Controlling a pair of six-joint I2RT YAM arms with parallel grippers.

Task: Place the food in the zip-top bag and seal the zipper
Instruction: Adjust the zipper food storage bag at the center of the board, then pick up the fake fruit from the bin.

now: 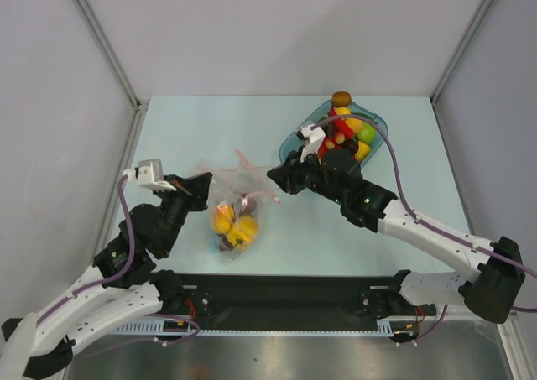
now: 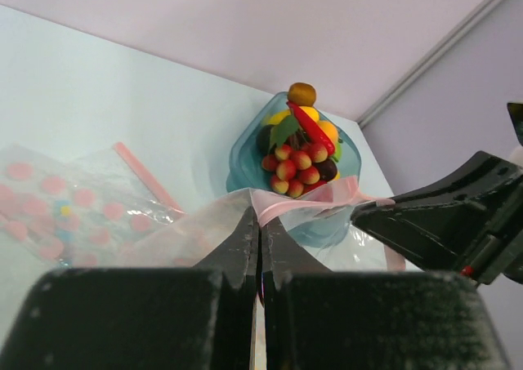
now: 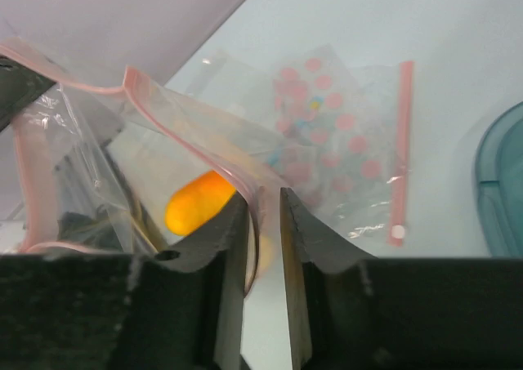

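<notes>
The clear zip-top bag (image 1: 233,205) hangs between my two grippers with yellow and dark food (image 1: 235,229) inside; an orange piece (image 3: 200,202) shows through it. My left gripper (image 1: 204,187) is shut on the bag's mouth edge (image 2: 260,219), where the pink zipper (image 2: 304,200) runs off to the right. My right gripper (image 1: 278,179) is at the mouth's other end. Its jaws (image 3: 263,197) stand a narrow gap apart, with the zipper strip (image 3: 188,141) between them, lying against the left finger. More food (image 1: 344,128) is heaped in the teal dish (image 1: 294,143).
A second clear bag with pink dots (image 3: 335,137) lies flat on the table behind the held one, also in the left wrist view (image 2: 57,198). The teal dish (image 2: 239,153) stands at the back right, close behind my right arm. Walls enclose three sides.
</notes>
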